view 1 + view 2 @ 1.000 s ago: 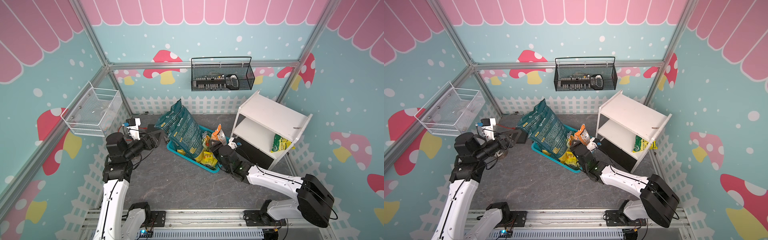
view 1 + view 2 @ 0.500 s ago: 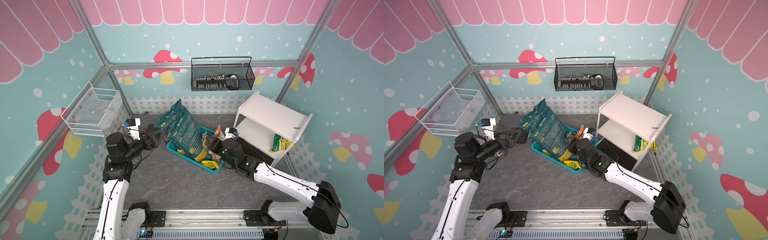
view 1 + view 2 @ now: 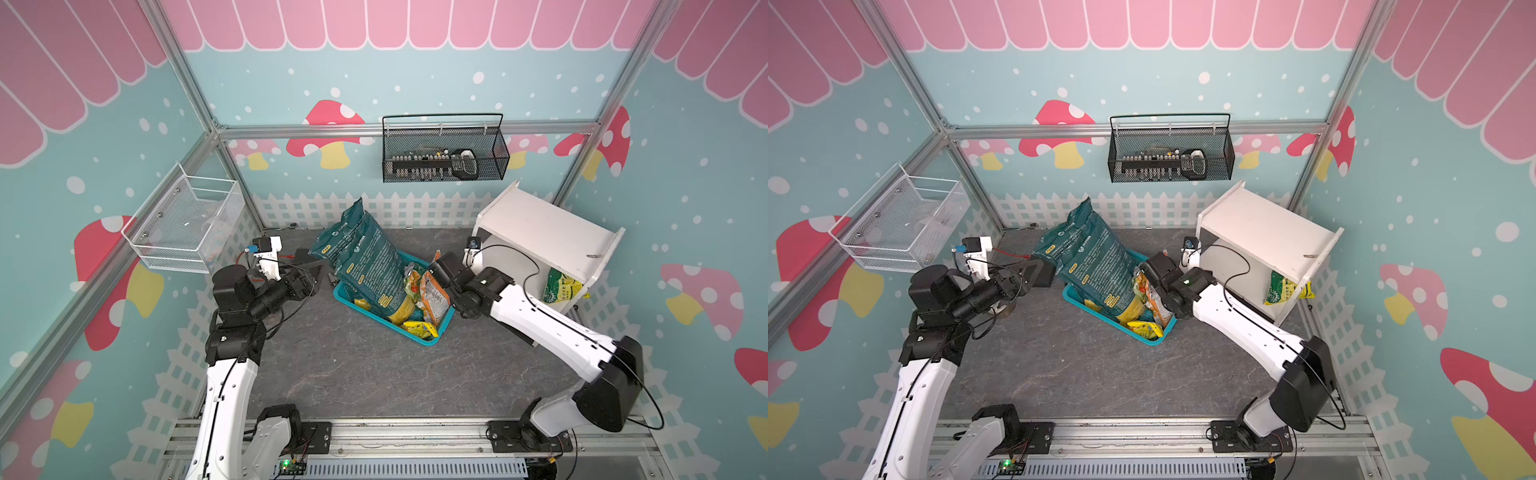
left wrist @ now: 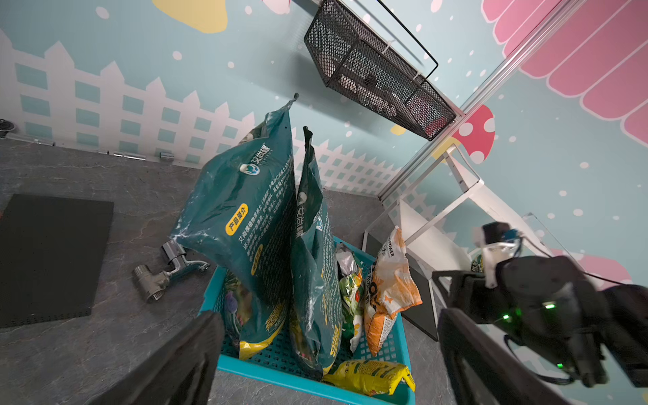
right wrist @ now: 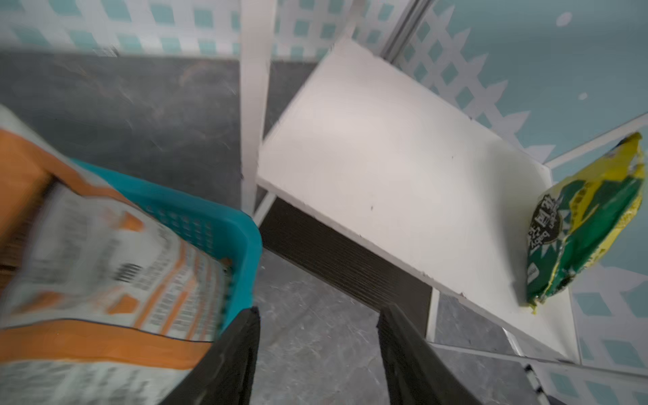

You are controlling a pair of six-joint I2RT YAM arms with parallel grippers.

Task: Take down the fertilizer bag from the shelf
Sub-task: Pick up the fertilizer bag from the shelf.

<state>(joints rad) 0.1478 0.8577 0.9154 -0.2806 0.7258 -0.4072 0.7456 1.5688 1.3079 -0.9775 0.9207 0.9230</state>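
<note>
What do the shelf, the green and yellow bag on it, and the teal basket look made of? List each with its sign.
Shelf: probably painted or laminated board; matte white, flat slabs, small scuffs.
Green and yellow bag: likely glossy plastic film; crinkled, with highlights on printed surface.
Teal basket: likely moulded plastic; smooth uniform colour, gridded perforated floor.

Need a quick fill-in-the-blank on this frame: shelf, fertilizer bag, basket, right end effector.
1. The green-and-yellow fertilizer bag rests on the shelf's ____ board.
2. The orange bag stands in the ____ basket.
3. The right end effector holds ____.
4. The wall basket above the shelf is ____ wire.

Missing words: middle; teal; nothing; black
</note>
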